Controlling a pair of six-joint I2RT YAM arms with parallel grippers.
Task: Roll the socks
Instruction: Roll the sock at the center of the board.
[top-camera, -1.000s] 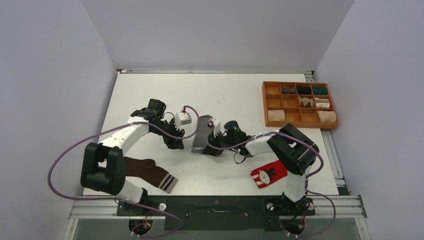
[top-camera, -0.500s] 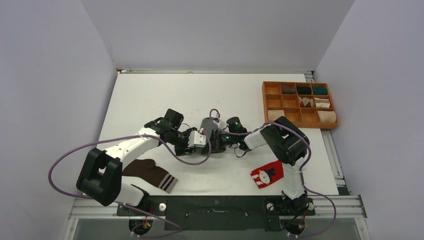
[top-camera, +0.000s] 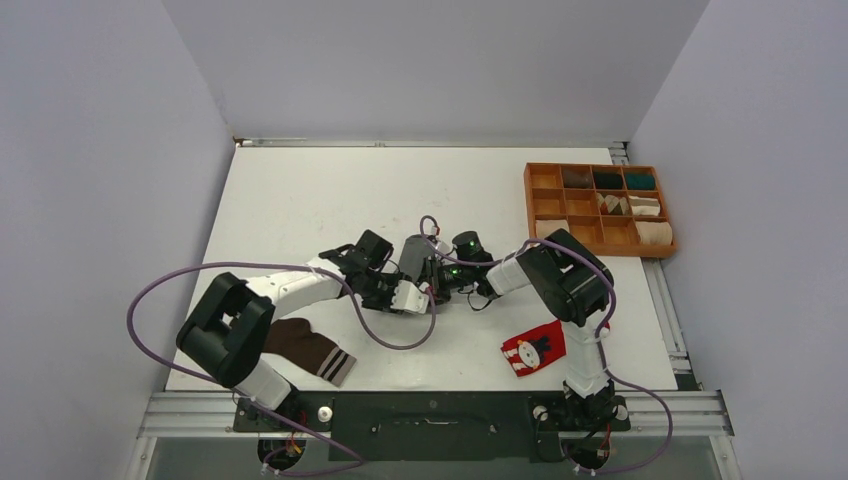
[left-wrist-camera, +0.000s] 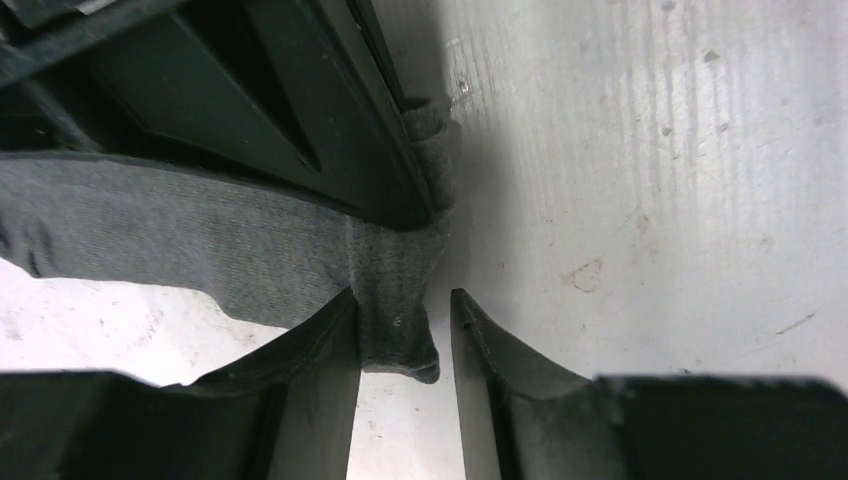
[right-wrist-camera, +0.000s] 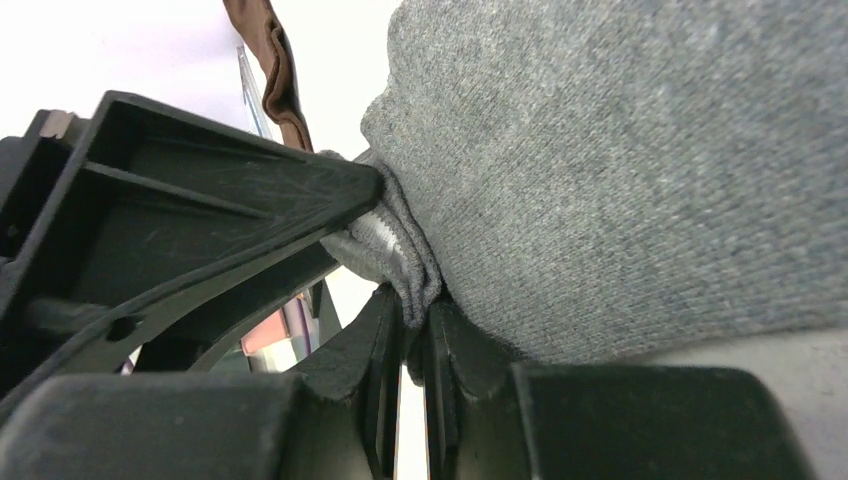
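Midway across the counter (top-camera: 300, 190), the right pincer (right-wrist-camera: 412, 310) clamps the grey sock (right-wrist-camera: 650, 150) by its edge. The left pincer (left-wrist-camera: 403, 300) stands narrowly apart astride a corner. Closing off-centre could miss that thin tip.

- No text, label, brand, number or sign can be read in the overhead view or in either wrist view.
- Only printed mark: a white cartoon figure on the red sock (top-camera: 537, 348), seen from overhead. It is a picture and carries no legible lettering.
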